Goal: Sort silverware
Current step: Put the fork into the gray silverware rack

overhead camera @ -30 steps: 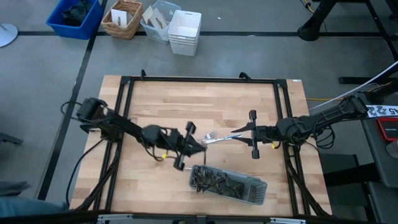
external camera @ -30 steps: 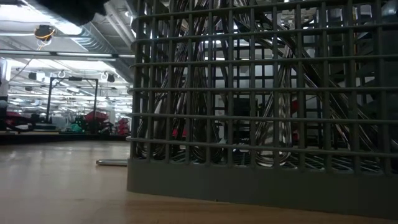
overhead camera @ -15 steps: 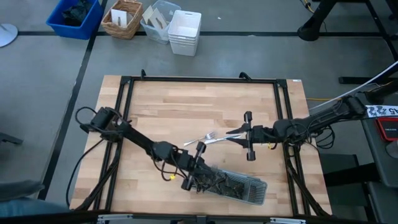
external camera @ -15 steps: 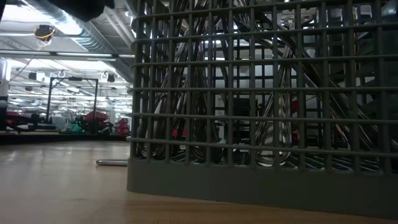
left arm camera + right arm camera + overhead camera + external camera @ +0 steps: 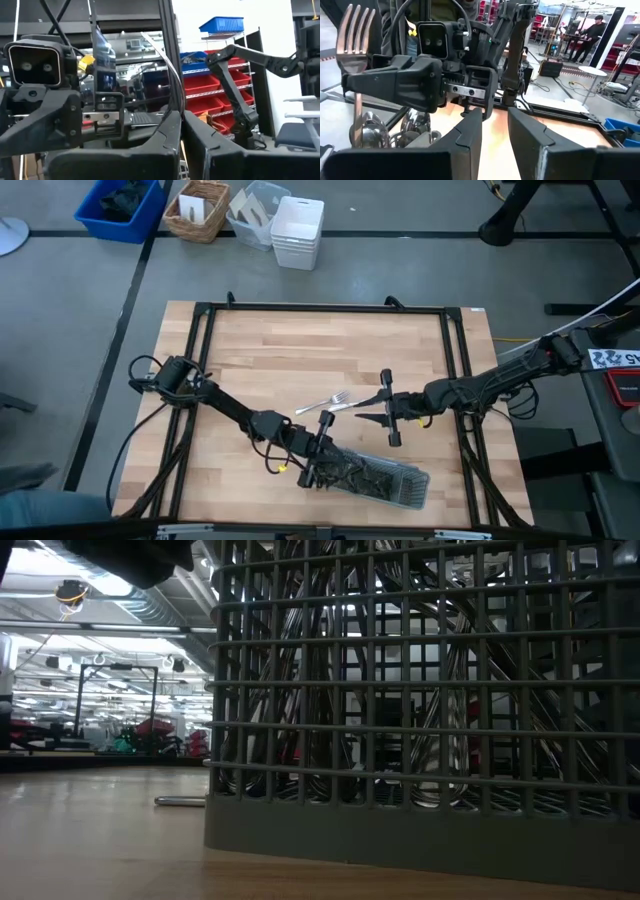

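The wooden table (image 5: 300, 350) carries the long grey mesh tray (image 5: 415, 485), and I place everything else by that tray. From table height its mesh wall (image 5: 400, 840) fills most of the picture and runs off the edge, so its far end is cut off there.

My left gripper (image 5: 326, 457) hovers above the tray's left end. From above, my own wrist covers the spot under it. In my left wrist view the left gripper (image 5: 181, 120) fills the foreground, with a thin bright strip rising behind it. I cannot tell whether it grips anything or is released.

My right gripper (image 5: 362, 408) hangs beyond the tray's far long side, apart from it and pointing toward my left arm. Its fingers (image 5: 470, 132) are spread, with bare wood showing through the gap: released, holding nothing.

The silverware (image 5: 350, 472) lies heaped inside the tray, too tangled from above to tell the pieces apart. Through the mesh, the silverware (image 5: 400, 690) shows only as leaning bright stems. One fork (image 5: 327, 402) lies on the wood beyond the tray, just past my right fingertips and not touching them. In my right wrist view a fork (image 5: 354, 30) stands tines up over some spoon bowls (image 5: 367, 132). The middle of its stem is hidden behind my left gripper, so I cannot tell what holds it.
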